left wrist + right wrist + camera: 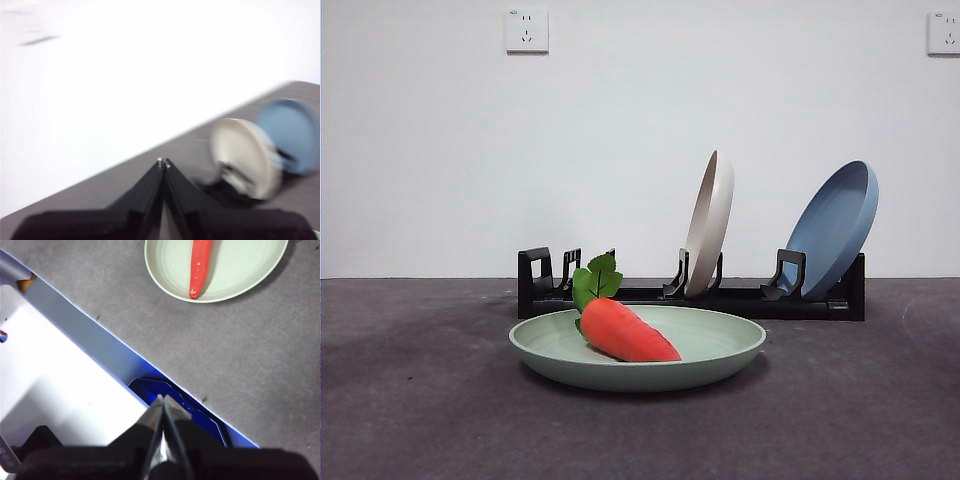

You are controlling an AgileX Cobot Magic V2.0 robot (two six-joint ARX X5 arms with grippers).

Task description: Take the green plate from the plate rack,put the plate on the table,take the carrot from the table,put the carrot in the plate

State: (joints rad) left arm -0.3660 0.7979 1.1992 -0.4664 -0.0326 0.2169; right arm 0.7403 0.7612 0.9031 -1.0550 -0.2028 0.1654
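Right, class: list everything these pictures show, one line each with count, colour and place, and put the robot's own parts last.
green plate: one, sage green, flat on the table in front of the rack.
carrot: one, orange-red with green leaves, lying in the green plate.
plate rack: one, black, behind the green plate.
cream plate: one, standing in the rack.
blue plate: one, leaning at the rack's end.
table: one, dark grey.
wall sockets: two, white, on the wall.
left gripper: black, shut, empty.
right gripper: black, shut, empty.

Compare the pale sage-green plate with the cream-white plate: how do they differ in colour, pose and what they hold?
The pale sage-green plate lies flat on the dark grey table; the cream-white plate stands on edge in the black plate rack. The green plate holds the orange-red toy carrot; the cream one holds nothing. Both are round and shallow.
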